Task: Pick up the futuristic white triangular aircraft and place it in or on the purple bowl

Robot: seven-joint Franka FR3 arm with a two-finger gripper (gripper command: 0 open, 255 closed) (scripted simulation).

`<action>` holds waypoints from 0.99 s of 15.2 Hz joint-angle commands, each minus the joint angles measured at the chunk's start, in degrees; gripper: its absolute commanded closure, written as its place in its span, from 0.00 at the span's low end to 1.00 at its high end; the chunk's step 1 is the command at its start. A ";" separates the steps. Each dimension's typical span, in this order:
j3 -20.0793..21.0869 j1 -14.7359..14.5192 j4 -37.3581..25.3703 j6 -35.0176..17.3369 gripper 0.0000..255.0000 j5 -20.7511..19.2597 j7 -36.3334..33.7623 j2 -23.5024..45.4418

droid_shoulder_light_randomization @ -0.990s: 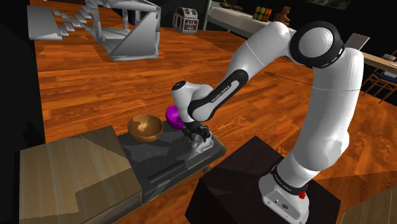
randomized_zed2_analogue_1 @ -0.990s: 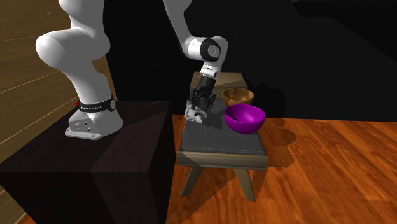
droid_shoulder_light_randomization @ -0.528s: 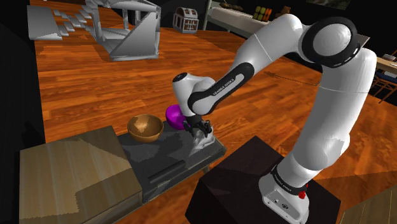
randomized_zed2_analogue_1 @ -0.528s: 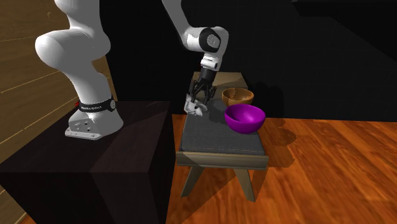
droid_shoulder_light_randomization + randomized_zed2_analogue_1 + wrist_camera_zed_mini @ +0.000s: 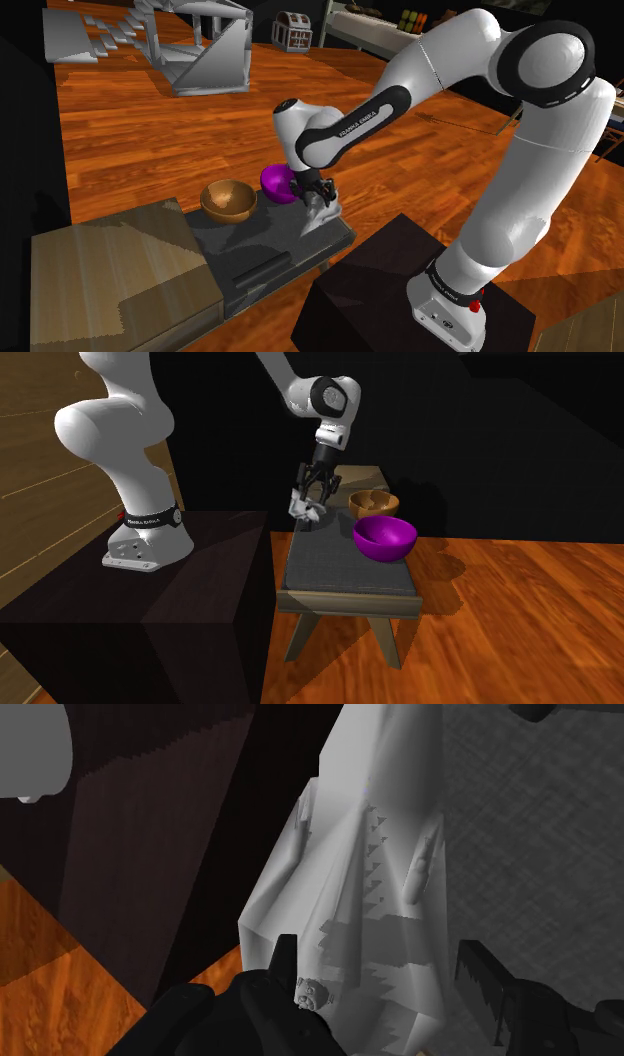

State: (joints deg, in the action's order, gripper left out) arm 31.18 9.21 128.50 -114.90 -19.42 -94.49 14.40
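The white triangular aircraft [image 5: 323, 213] [image 5: 305, 508] hangs clear of the dark grey table [image 5: 262, 250] [image 5: 345, 567], and my black gripper [image 5: 319, 190] [image 5: 314, 497] is shut on it. In the wrist view the aircraft [image 5: 360, 874] points away from the gripper [image 5: 385, 982], clasped between both fingers [image 5: 284, 966] at its wide end. The purple bowl [image 5: 277, 183] [image 5: 384, 538] stands on the table close beside the gripper, at the second exterior view's right of it.
A brown bowl [image 5: 228, 200] [image 5: 373, 504] stands on the table beyond the purple one. The dark stand [image 5: 400, 290] [image 5: 150, 612] adjoins the table. A wooden box [image 5: 110, 280] sits at the shoulder view's lower left. Wood floor surrounds the table.
The gripper has risen with the aircraft, lifting it off the table, and shifted slightly toward the bowls.
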 commanded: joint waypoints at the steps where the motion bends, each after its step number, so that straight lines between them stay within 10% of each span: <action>1: 0.37 0.28 -0.08 1.27 1.00 1.05 0.94 -1.58; 5: 0.80 0.57 -0.49 3.27 1.00 2.50 2.27 -3.73; 15: -4.18 -1.37 -27.24 13.28 1.00 -5.53 5.49 14.55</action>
State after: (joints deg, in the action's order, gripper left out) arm 27.55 8.16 104.32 -102.71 -24.21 -89.55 26.92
